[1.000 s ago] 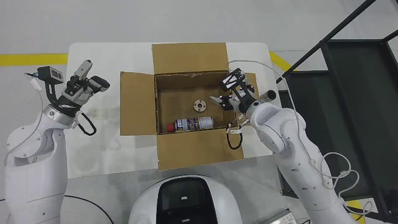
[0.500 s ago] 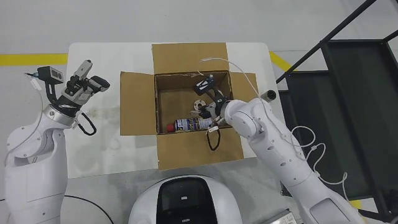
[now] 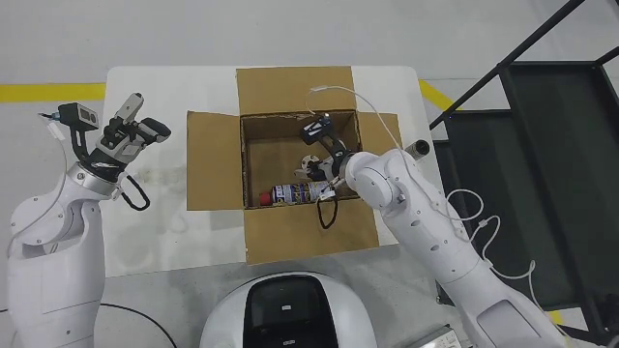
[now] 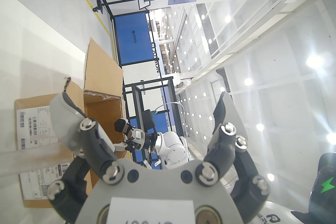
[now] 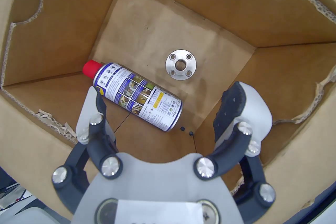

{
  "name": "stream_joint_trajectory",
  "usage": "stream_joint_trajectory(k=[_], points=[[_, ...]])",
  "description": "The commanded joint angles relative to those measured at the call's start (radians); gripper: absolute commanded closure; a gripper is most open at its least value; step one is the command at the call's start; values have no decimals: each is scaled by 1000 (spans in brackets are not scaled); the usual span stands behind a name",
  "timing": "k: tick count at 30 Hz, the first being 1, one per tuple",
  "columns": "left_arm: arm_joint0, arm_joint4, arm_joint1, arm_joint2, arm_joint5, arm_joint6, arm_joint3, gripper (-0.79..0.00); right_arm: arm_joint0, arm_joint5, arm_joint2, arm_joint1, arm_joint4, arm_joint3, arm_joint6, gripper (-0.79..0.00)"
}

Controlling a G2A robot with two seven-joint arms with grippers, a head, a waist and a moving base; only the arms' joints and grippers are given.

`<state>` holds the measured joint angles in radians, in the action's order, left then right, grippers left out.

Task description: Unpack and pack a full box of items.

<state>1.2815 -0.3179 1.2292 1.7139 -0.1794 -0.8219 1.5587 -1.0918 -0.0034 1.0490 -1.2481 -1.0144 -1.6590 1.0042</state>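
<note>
Cardboard box (image 3: pixel 215 159), flaps open.
Right gripper (image 5: pixel 162 96) spread wide, empty, over the spray can (image 5: pixel 134 96); left gripper (image 4: pixel 141 104) likewise, well aside.

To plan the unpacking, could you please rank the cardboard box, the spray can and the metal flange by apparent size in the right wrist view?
Largest to smallest:
1. cardboard box
2. spray can
3. metal flange
Can and flange both lie on the box floor.

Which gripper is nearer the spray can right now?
Right. The right gripper hangs open in the box, above the spray can; the left gripper is open above the table, outside the box's flap.
</note>
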Motion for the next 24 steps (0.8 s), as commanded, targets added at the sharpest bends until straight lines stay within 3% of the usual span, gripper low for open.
stream_joint_trajectory(k=[1, 4, 8, 24], points=[[0, 0, 0, 0, 0, 0, 0, -785, 0, 0, 0, 0, 0, 0, 0, -785], [0, 0, 0, 0, 0, 0, 0, -785, 1, 20, -7, -4, 12, 38, -10, -785], [0, 0, 0, 0, 0, 0, 0, -785, 80, 34, -58, -24, 86, 129, 67, -785], [0, 0, 0, 0, 0, 0, 0, -785, 220, 84, -204, -89, 107, 405, -64, -785]])
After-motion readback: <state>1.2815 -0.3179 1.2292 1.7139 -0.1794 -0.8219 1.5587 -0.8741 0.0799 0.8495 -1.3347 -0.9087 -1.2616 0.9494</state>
